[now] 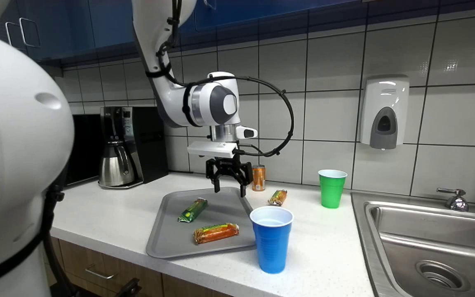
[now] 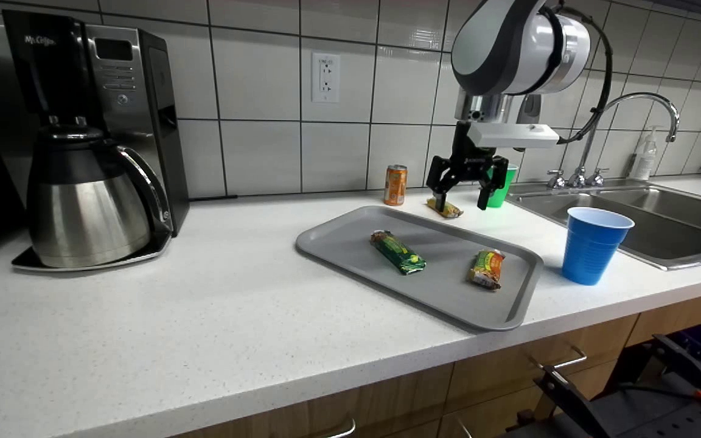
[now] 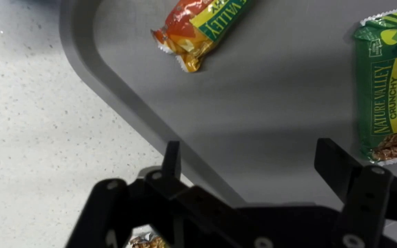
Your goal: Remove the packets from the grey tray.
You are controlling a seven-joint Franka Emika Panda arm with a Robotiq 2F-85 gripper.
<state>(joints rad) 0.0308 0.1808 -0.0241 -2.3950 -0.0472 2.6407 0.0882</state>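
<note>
The grey tray [image 1: 171, 235] lies on the counter; it also shows in an exterior view [image 2: 341, 238] and the wrist view [image 3: 271, 100]. A green packet [image 1: 193, 210] and a longer orange packet [image 1: 216, 233] lie apart on it. They also show in the wrist view, green [image 3: 386, 93] at right and orange [image 3: 202, 29] at top. The yellowish packet [image 1: 278, 197] lies on the counter beyond the tray; in the wrist view only its end [image 3: 148, 241] shows. My gripper [image 1: 230, 192] is open and empty, pointing down above the tray's edge; its fingers [image 3: 248, 148] are wide apart.
A blue cup [image 1: 272, 243] stands beside the tray. An orange can [image 1: 258, 178] and a green cup [image 1: 332, 189] stand near the tiled wall. A steel sink [image 1: 365, 243] is at one end, a coffee maker [image 2: 89, 188] at the other.
</note>
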